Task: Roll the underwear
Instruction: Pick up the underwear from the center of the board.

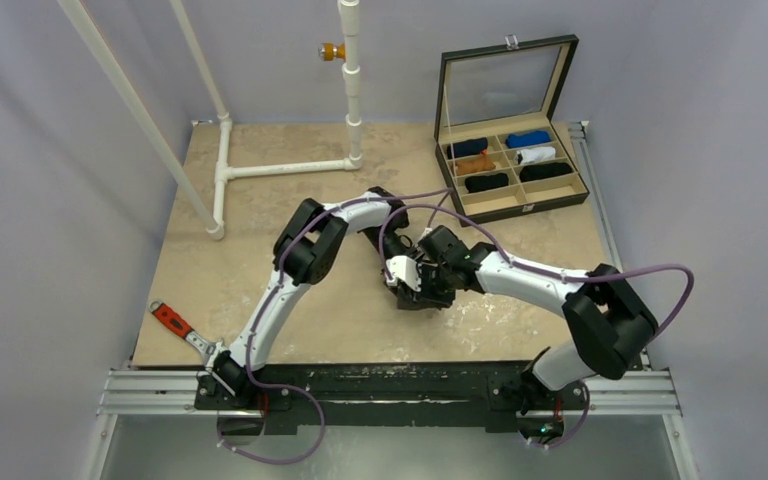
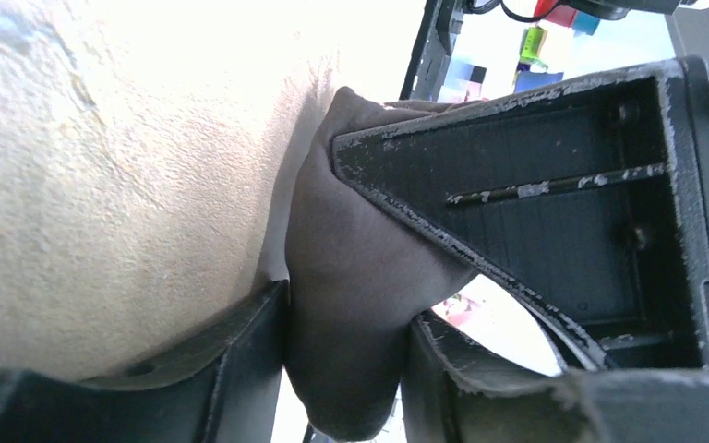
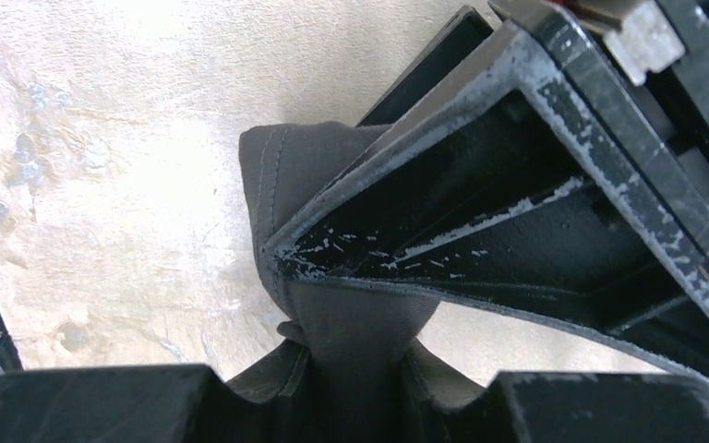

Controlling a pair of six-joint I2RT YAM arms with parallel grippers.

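A mottled tan table (image 1: 260,290) is seen from above, with a white plastic pipe frame (image 1: 222,172) standing on its far left part. A black compartmented box (image 1: 525,208) with a raised glass lid is set at the far right corner. Small rolled garments (image 1: 485,182) in navy, blue, orange, white and black are lodged in its compartments.

The white-and-black left arm (image 1: 270,310) and right arm (image 1: 530,280) are bent inward, and their ends are brought together near the table's middle.

The dark charcoal grey-brown soft fabric underwear (image 2: 351,249) is gathered there into a bunched bundle, between both grippers. The left gripper (image 2: 349,309) is opening around the lower part of the fabric. The right gripper (image 3: 355,374) is closed on a pinched neck of it. In each wrist view, a finger of the other gripper is pressed against the cloth. A stitched seam is visible along one fold. Whether the bundle touches the table cannot be told.

A red-handled metal tool (image 1: 172,318) is laid at the near left edge.
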